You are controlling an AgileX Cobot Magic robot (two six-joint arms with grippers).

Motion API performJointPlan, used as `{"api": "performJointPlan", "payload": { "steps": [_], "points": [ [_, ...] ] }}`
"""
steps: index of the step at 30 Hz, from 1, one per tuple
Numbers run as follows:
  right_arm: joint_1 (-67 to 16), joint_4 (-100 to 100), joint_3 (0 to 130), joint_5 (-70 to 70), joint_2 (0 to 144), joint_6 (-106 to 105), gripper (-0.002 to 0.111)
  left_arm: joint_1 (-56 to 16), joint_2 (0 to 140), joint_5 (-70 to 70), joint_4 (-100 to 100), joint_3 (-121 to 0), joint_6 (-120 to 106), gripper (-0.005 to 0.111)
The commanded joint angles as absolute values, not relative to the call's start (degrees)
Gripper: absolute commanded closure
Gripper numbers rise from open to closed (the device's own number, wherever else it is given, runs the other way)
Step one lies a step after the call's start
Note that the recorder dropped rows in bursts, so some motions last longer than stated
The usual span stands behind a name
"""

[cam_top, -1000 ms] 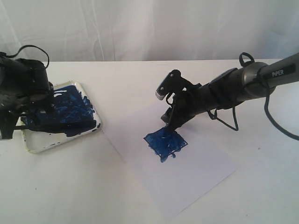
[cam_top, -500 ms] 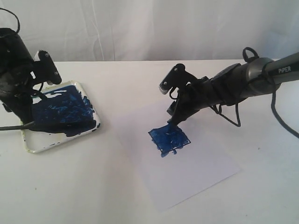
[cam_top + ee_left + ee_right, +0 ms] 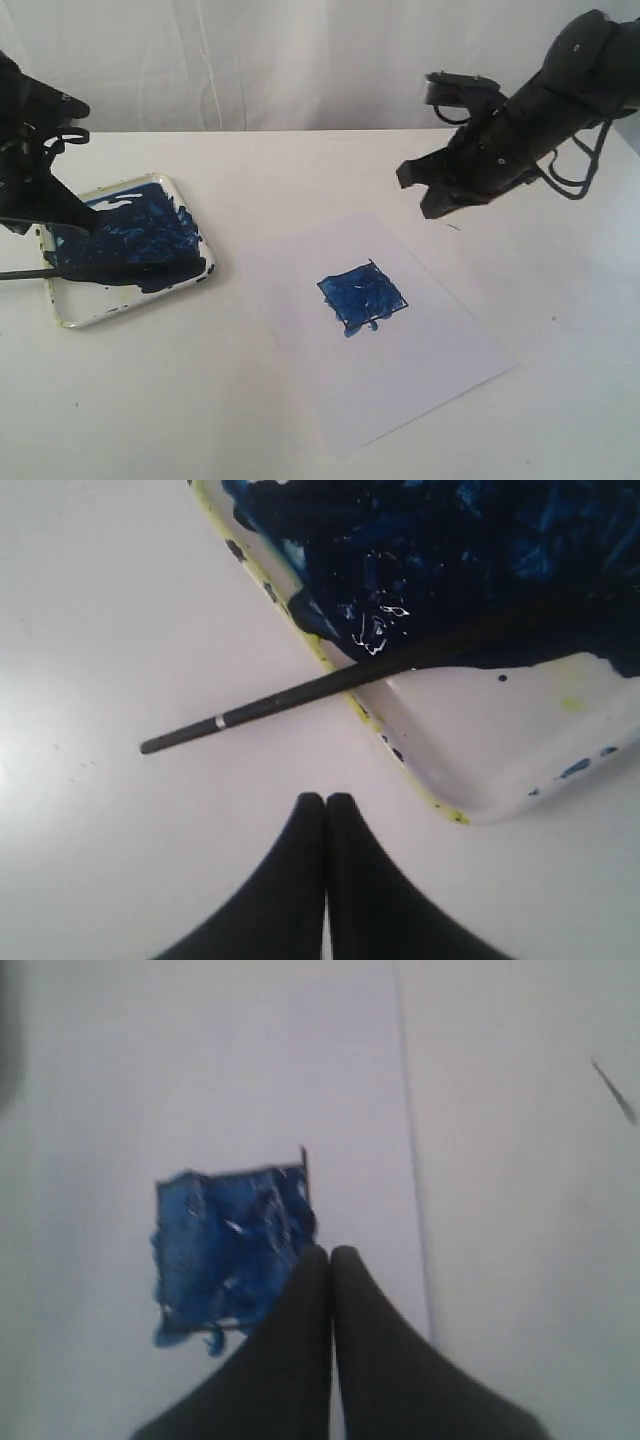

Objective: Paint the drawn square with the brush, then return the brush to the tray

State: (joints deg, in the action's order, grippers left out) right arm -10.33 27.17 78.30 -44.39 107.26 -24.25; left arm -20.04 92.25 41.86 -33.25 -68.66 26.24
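Note:
The drawn square point(image 3: 362, 297) on the white paper is filled with smeared blue paint and also shows in the right wrist view point(image 3: 230, 1250). The brush point(image 3: 25, 273) lies by itself, its bristle end in the tray point(image 3: 75, 318) and its dark handle point(image 3: 260, 708) crossing the yellowish rim point(image 3: 345, 695) onto the table. My left gripper point(image 3: 45, 205) hangs shut and holds nothing, above the table beside the tray's corner point(image 3: 326, 798). My right gripper point(image 3: 430, 200) is raised over the far right edge of the paper, also shut and holding nothing point(image 3: 330, 1252).
The white paper sheet point(image 3: 420, 360) lies at an angle in the middle of the white table. A white curtain closes off the back. A thin dark mark point(image 3: 612, 1092) is on the table beyond the paper's edge.
My right gripper has lifted off the painted square and drawn back up and to the right. My left arm has risen from the tray; the brush stays lying there.

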Motion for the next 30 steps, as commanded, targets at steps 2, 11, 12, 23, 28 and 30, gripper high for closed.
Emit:
{"api": "performJointPlan", "payload": {
  "steps": [2, 11, 12, 23, 28, 30],
  "points": [
    [-6.1, 15.4, 78.7, -53.7, 106.4, -14.6, 0.108, -15.5, 90.6, 43.7, -21.8, -68.8, 25.1, 0.107],
    [-2.5, 15.2, 78.5, -58.8, 106.3, -14.6, 0.108, -12.0, 90.0, 44.8, -12.1, -68.8, 19.3, 0.107],
    [-2.2, 15.2, 78.5, -59.4, 106.3, -14.6, 0.108, -11.5, 90.0, 44.8, -10.0, -68.8, 18.1, 0.107],
    [3.0, 14.5, 72.4, -59.0, 101.5, -14.6, 0.108, -6.3, 89.6, 47.3, -5.1, -68.8, 11.4, 0.107],
    [3.8, 11.8, 68.7, -58.4, 97.2, -14.7, 0.108, -5.8, 87.8, 48.1, -5.6, -68.8, 10.6, 0.107],
    [3.8, 11.2, 67.2, -58.8, 94.8, -14.7, 0.108, -5.8, 86.5, 48.2, -5.6, -68.8, 10.3, 0.107]
  ]
}}
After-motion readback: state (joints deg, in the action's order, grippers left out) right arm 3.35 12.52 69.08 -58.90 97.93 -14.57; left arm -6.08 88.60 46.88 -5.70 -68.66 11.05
